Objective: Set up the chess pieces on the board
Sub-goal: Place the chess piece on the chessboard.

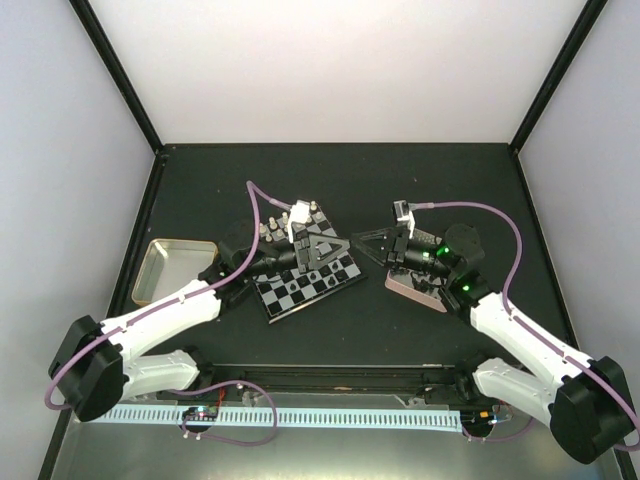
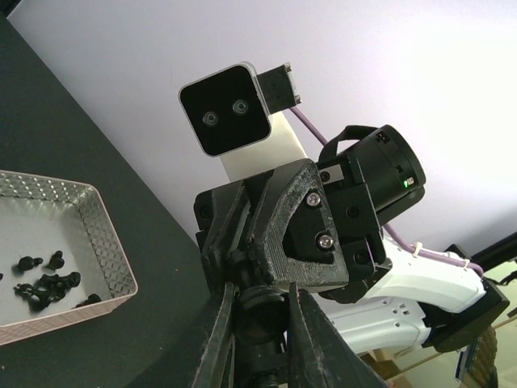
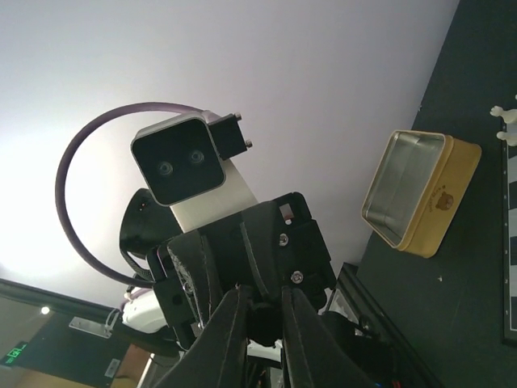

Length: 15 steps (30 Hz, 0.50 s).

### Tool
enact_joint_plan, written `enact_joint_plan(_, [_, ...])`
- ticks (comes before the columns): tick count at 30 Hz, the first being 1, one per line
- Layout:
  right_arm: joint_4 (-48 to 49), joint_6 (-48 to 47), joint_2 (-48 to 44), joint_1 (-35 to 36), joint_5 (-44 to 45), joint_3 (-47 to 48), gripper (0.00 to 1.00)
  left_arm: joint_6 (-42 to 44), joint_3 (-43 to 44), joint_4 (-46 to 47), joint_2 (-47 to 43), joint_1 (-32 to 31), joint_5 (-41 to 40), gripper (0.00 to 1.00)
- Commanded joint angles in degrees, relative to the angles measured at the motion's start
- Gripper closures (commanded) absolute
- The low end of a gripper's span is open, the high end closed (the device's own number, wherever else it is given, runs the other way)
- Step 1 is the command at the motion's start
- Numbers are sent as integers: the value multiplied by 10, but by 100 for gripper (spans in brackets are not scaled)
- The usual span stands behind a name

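Two white arms in front of me, left arm (image 1: 160,320) and right arm (image 1: 520,335), each with a chunky black shoulder joint; the left gripper (image 2: 260,299) has matt black, ribbed fingers (image 2: 222,347); facing the left gripper, the right gripper (image 3: 260,295) looks the same; above the right gripper sits a black square camera (image 2: 224,111) with two lenses on a white bracket (image 2: 262,149); silver screws (image 2: 313,196) just under that; purple cable (image 2: 323,137) and a green light (image 2: 404,182) to its right.
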Motion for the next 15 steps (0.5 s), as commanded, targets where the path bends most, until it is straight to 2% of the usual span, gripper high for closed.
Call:
enact_joint_plan(1, [-23,-29,-4,4,14,16,91,-1,-4,20,-3,-3,14,81])
enact_joint_plan(5, [-99,-89,-9,4,41,39,94,23,-10,-34,-25,-1,-33,47])
enact_joint_plan(8, [-226,-173,-11,4,90,70,95,54,-5,-134,-56,0,-117,31])
enact_joint_plan(10, [-298,-243,-8,5,128,89,95,78,-1,-207,-81,0,-183,25])
enact_joint_plan(15, [-463,-379,26,26,276,140,95,147,6,-367,-140,1,-360,22])
